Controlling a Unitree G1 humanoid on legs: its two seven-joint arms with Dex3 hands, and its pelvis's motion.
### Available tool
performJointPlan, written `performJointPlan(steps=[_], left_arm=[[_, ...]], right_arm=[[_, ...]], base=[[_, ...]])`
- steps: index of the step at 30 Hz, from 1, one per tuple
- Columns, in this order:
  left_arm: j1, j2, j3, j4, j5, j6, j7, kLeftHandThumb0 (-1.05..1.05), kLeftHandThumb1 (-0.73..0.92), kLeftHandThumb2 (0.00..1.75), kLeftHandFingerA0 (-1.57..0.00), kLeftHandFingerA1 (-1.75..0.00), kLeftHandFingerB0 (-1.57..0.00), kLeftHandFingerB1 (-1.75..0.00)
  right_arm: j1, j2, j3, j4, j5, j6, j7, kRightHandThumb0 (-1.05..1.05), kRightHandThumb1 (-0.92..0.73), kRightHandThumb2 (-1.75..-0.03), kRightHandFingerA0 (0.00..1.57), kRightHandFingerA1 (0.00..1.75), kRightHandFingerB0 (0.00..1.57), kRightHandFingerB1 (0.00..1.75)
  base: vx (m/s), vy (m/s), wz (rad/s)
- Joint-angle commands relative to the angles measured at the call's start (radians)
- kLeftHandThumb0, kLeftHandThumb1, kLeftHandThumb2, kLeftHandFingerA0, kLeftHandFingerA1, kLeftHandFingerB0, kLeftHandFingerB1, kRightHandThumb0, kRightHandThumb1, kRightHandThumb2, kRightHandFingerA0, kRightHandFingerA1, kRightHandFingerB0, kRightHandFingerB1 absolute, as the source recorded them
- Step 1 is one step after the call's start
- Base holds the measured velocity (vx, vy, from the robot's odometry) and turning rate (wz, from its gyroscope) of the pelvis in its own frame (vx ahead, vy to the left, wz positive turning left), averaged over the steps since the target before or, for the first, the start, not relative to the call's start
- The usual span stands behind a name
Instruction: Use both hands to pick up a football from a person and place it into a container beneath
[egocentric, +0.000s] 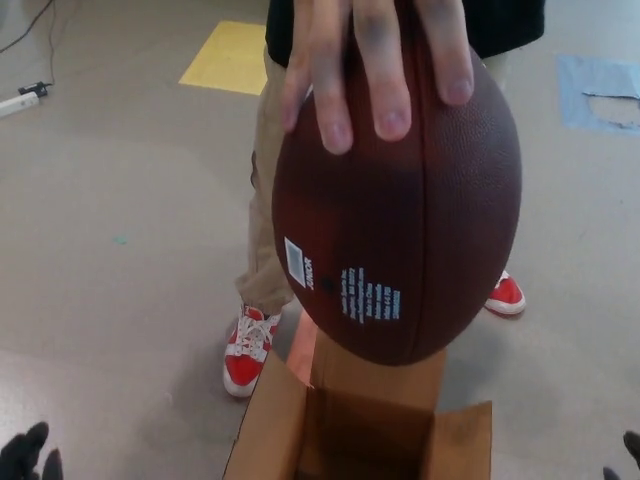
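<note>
A person's hand (375, 65) holds a dark brown football (400, 210) from above, close to the camera, with white print on its lower side. Directly below it stands an open cardboard box (365, 425) with its flaps up. Only the fingertips of my left hand (28, 450) show at the bottom left corner, well to the left of the box. A sliver of my right hand (628, 455) shows at the bottom right corner. Neither hand touches the ball.
The person stands just behind the box in tan trousers and red shoes (248, 355). A yellow patch (228, 55) and a blue patch (600, 90) lie on the grey floor. A white power strip (20, 100) lies at far left.
</note>
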Motion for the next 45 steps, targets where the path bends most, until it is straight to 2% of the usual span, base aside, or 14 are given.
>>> performJointPlan(steps=[1,3,5,6,13,16,17,18,37,38,39,40,41,45], left_arm=[[0.057,0.004,0.134,-0.184,-0.233,-0.127,-0.195,-1.0,0.82,1.07,0.0,0.0,0.0,0.0],[0.097,-0.001,0.136,-0.334,-0.258,-0.12,-0.2,-0.93,0.73,1.02,0.0,0.0,0.0,-0.01],[0.135,-0.01,0.136,-0.47,-0.285,-0.104,-0.208,-1.05,0.8,1.12,0.0,-0.03,0.0,-0.03],[0.149,-0.014,0.136,-0.518,-0.292,-0.099,-0.209,-0.89,0.88,0.67,0.0,0.0,0.0,0.0],[0.203,0.012,0.077,-1.063,-0.367,0.002,-0.193,-0.98,0.87,0.65,0.0,0.0,0.0,0.0],[0.167,0.035,0.048,-1.221,-0.361,0.067,-0.163,-0.97,0.85,0.65,0.0,0.0,0.0,0.0],[0.148,0.039,0.029,-1.284,-0.352,0.083,-0.149,-1.02,0.68,1.06,0.0,-0.03,0.0,0.0],[0.134,0.036,0.011,-1.338,-0.337,0.1,-0.132,-1.02,0.68,1.06,0.0,-0.03,0.0,0.0],[-0.073,0.022,-0.145,-1.563,-0.27,0.283,-0.098,-1.05,0.67,1.1,0.0,-0.09,0.0,0.0],[-0.083,0.02,-0.155,-1.566,-0.271,0.294,-0.099,-1.01,0.66,1.07,0.0,-0.08,0.0,0.0],[-0.097,0.014,-0.166,-1.569,-0.272,0.305,-0.097,-1.04,0.84,0.64,0.0,0.0,0.0,0.0],[-0.111,0.009,-0.177,-1.571,-0.272,0.315,-0.096,-1.04,0.84,0.64,0.0,0.0,0.0,0.0],[-0.117,0.004,-0.184,-1.571,-0.267,0.321,-0.093,-1.05,0.68,1.09,0.0,-0.08,0.0,0.0],[-0.154,0.0,-0.202,-1.583,-0.269,0.367,-0.086,-1.03,0.68,1.08,0.0,-0.07,0.0,0.0]], right_arm=[[0.014,-0.001,-0.165,-0.016,0.206,-0.321,0.137,-0.91,-0.7,-1.07,0.0,0.13,0.0,0.07],[0.052,0.032,-0.227,-0.156,0.331,-0.324,0.219,-0.9,-0.75,-1.1,0.0,0.1,0.0,0.09],[0.101,0.045,-0.253,-0.299,0.398,-0.325,0.264,-0.88,-0.71,-0.95,0.0,0.09,0.0,0.0],[0.117,0.048,-0.259,-0.346,0.415,-0.318,0.28,-0.91,-0.76,-1.11,0.0,0.07,0.0,0.09],[0.283,0.04,-0.197,-0.982,0.566,-0.216,0.312,-1.01,-0.7,-1.07,0.0,0.0,0.0,0.06],[0.294,0.029,-0.149,-1.135,0.541,-0.21,0.28,-1.01,-0.71,-1.08,0.0,0.0,0.0,0.05],[0.296,0.024,-0.127,-1.189,0.52,-0.215,0.269,-1.0,-0.73,-1.07,0.0,0.0,0.0,0.04],[0.301,0.019,-0.111,-1.235,0.504,-0.219,0.262,-1.0,-0.73,-1.07,0.0,0.0,0.0,0.04],[0.263,0.016,-0.002,-1.563,0.423,-0.078,0.204,-1.04,-0.73,-1.09,0.01,0.0,0.0,0.06],[0.258,0.015,0.005,-1.571,0.419,-0.066,0.205,-1.01,-0.71,-1.08,0.0,0.02,0.0,0.09],[0.245,0.01,0.012,-1.572,0.422,-0.057,0.213,-1.0,-0.72,-1.08,0.0,0.03,0.0,0.11],[0.23,0.004,0.017,-1.57,0.425,-0.051,0.223,-1.0,-0.72,-1.08,0.0,0.03,0.0,0.11],[0.222,0.003,0.022,-1.572,0.424,-0.041,0.225,-1.0,-0.72,-1.08,0.0,0.04,0.0,0.12],[0.181,0.014,0.046,-1.567,0.411,-0.007,0.226,-0.97,-0.71,-1.08,0.0,0.06,0.0,0.14]], base=[[0.0,0.0,0.0],[0.0,0.0,0.0],[0.0,0.0,0.0],[0.0,0.0,0.0],[0.0,0.0,0.0],[0.0,0.0,0.0],[0.0,0.0,0.0],[0.0,0.0,0.0],[0.0,0.0,0.0],[0.0,0.0,0.0],[0.0,0.0,0.0],[0.0,0.0,0.0],[0.0,0.0,0.0],[0.0,0.0,0.0]])
